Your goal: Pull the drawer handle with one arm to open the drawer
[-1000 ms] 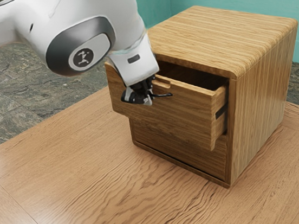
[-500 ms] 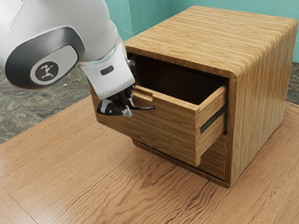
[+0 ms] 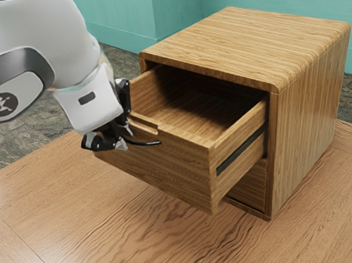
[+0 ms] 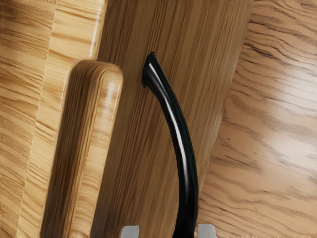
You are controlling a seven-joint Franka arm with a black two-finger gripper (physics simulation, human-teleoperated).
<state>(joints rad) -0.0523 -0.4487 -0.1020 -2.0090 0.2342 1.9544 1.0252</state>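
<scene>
The wooden cabinet (image 3: pixel 257 48) stands on the table with its top drawer (image 3: pixel 178 164) pulled far out toward the exterior view's left, its inside showing bare. My gripper (image 3: pixel 112 141) is shut on the black curved drawer handle (image 3: pixel 145 143) at the drawer's front. In the wrist view the drawer handle (image 4: pixel 176 144) arches off the drawer front (image 4: pixel 133 89) and runs down between my two pale fingertips (image 4: pixel 207 230).
A lower drawer (image 3: pixel 249 187) sits shut under the open one. The wooden table (image 3: pixel 151 231) spreads out in front of and beside the cabinet. Beyond the table's edge lie a stone floor (image 3: pixel 8 136) and teal walls (image 3: pixel 127 4).
My hand has drawn back toward the exterior view's left with the handle, and the top drawer has slid steadily farther out of the cabinet.
</scene>
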